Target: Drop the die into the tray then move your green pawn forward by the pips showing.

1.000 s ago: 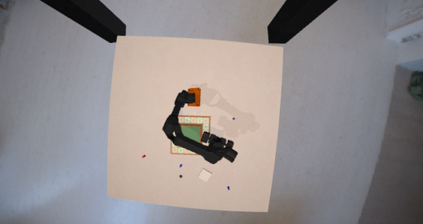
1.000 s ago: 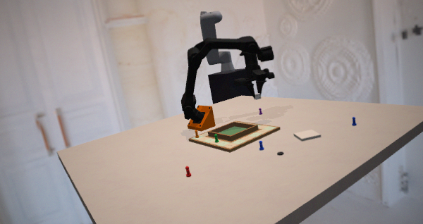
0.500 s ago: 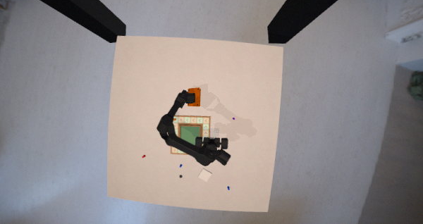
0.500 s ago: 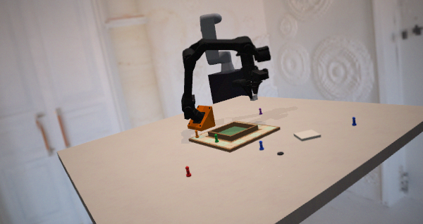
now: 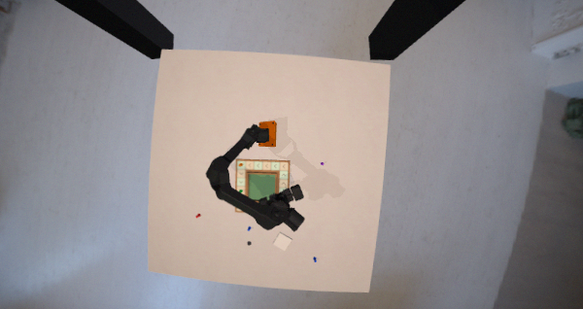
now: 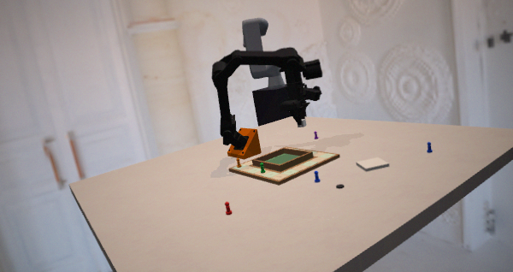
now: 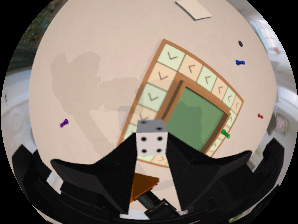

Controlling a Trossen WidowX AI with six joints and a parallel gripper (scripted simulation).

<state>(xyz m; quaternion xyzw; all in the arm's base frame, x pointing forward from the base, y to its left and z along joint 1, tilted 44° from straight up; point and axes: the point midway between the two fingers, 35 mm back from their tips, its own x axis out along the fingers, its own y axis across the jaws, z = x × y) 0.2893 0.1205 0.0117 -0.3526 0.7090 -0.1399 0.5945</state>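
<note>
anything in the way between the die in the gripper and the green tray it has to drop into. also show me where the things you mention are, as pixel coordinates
No pawn or other loose thing shows between the die (image 7: 151, 138) and the tray (image 6: 279, 168); only the tray's raised brown rim needs clearing, and the gripper (image 6: 302, 123) holds the die above that height.

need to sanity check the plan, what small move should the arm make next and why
Probably carry the die a bit further over the green-floored tray, then lower it before letting go. The gripper is shut on it, held above the board, and in the wrist view the die shows beside the tray's green floor, overlapping its near wall.
</note>
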